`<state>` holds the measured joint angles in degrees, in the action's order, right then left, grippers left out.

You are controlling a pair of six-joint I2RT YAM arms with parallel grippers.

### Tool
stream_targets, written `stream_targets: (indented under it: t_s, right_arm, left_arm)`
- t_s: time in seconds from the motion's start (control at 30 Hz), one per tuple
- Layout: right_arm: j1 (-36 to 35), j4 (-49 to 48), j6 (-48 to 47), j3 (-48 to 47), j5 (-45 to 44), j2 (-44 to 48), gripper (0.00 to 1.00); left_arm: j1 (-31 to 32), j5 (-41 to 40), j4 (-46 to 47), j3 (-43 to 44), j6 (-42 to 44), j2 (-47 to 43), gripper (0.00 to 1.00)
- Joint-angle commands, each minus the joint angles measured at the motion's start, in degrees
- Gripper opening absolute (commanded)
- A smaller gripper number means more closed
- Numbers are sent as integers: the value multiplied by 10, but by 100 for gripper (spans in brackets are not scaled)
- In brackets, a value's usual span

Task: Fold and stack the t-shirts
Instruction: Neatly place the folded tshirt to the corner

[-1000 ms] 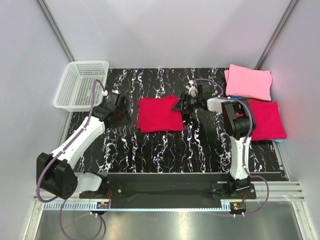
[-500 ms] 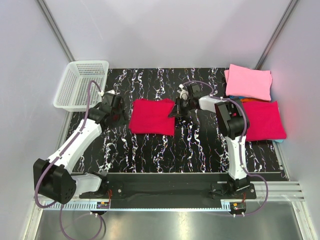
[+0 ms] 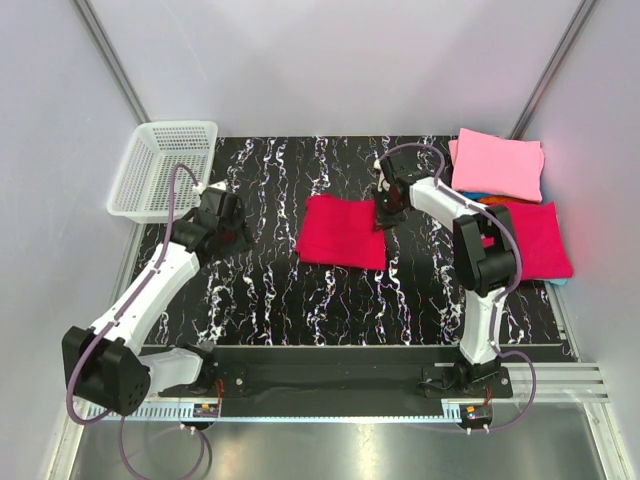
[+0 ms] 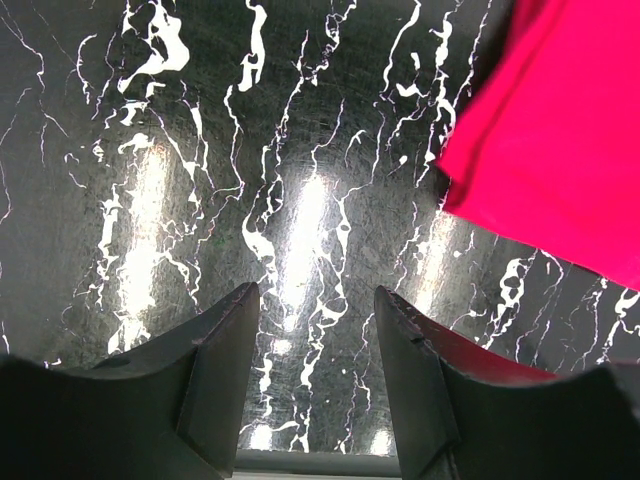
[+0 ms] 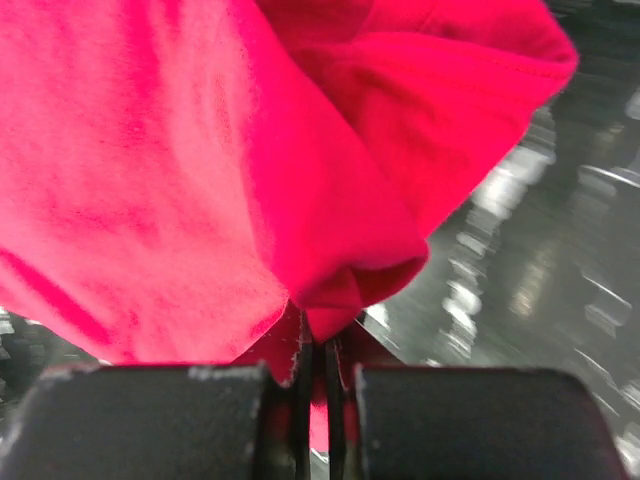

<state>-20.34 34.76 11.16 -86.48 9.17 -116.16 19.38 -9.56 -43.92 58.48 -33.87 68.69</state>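
Observation:
A folded crimson t-shirt (image 3: 343, 232) lies flat in the middle of the black marbled table (image 3: 300, 300). My right gripper (image 3: 384, 213) is shut on the folded right edge of this t-shirt (image 5: 200, 170); the right wrist view shows cloth pinched between the closed jaws (image 5: 325, 335). My left gripper (image 3: 233, 236) stands open to the left of the shirt, apart from it. In the left wrist view its fingers (image 4: 318, 293) frame bare table, and the shirt's corner (image 4: 560, 150) sits at the upper right. At the right of the table lie a folded pink t-shirt (image 3: 497, 163) and a second crimson one (image 3: 535, 240).
A white mesh basket (image 3: 135, 180) stands at the back left corner. Slivers of turquoise cloth (image 3: 478, 196) and orange cloth (image 3: 508, 200) show between the pink and crimson shirts on the right. Grey walls close in the table on three sides.
The right gripper has shut on the crimson shirt's right edge and drawn the shirt to the right. The left arm has hardly moved and stays open.

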Motion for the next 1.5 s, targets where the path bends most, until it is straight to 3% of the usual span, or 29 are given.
stream_targets:
  t_s: [0.0, 0.33, 0.67, 1.0, 1.47]
  right_arm:
    - [15, 79, -45, -23, -134, 65, 0]
    - [104, 129, -109, 32, -248, 215, 0]
    - [197, 138, -115, 12, -381, 213, 0]
    - [367, 93, -47, 5, -368, 219, 0]
    - [460, 34, -31, -48, -365, 175, 0]
  left_arm:
    - [-4, 12, 8, 0, 13, -23, 55]
    - [-4, 28, 7, -4, 12, -47, 55]
    - [-5, 31, -23, 23, 30, -51, 56]
    - [-5, 39, -28, 51, 35, -8, 56]
    - [-5, 48, -34, 77, 18, 33, 56]
